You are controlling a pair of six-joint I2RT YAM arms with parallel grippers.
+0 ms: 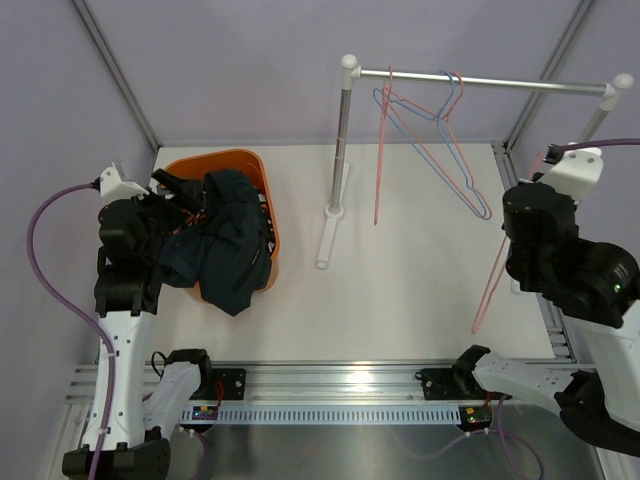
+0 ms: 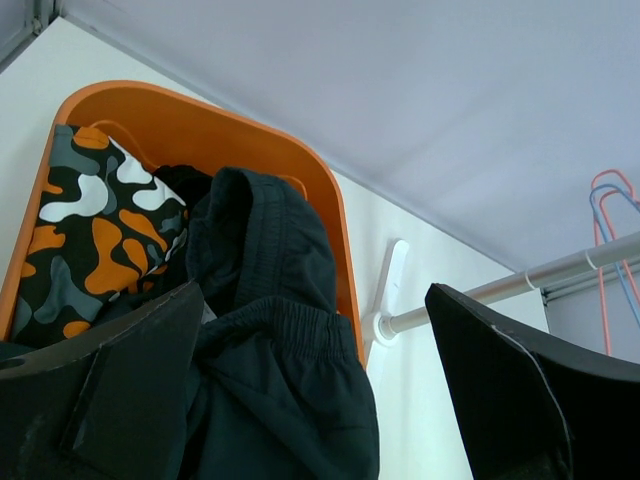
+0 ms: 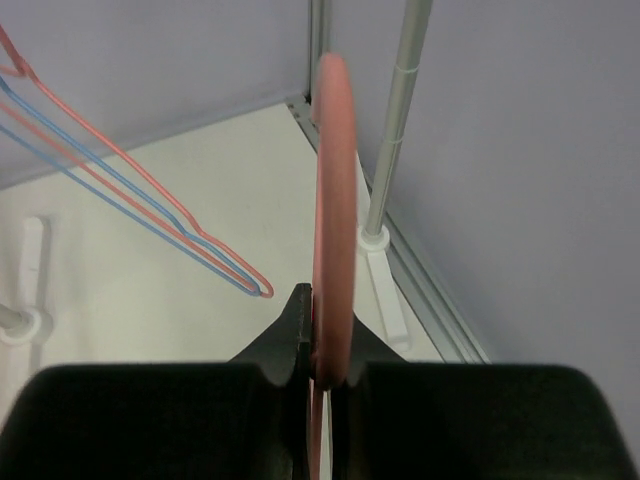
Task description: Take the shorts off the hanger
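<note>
Over basket [image 1: 216,155], navy shorts [image 1: 226,246], left claw [image 2: 315,297] agape

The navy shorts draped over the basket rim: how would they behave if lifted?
Probably floppy: the navy shorts sag in folds over the rim of the orange basket. Thin cloth, so likely light. Hanging outside the rim, they may slide off if tugged.

Seen from above, the left arm [image 1: 125,265] and right arm [image 1: 575,270] are each showing bulky black joint housings above white lower links. A purple cable [image 1: 32,240] is looping from a white wrist block [image 1: 122,183] at the left edge. Another purple cable is running at the right edge. In the left wrist view, the fingers [image 2: 120,390] are looking matte black.
</note>
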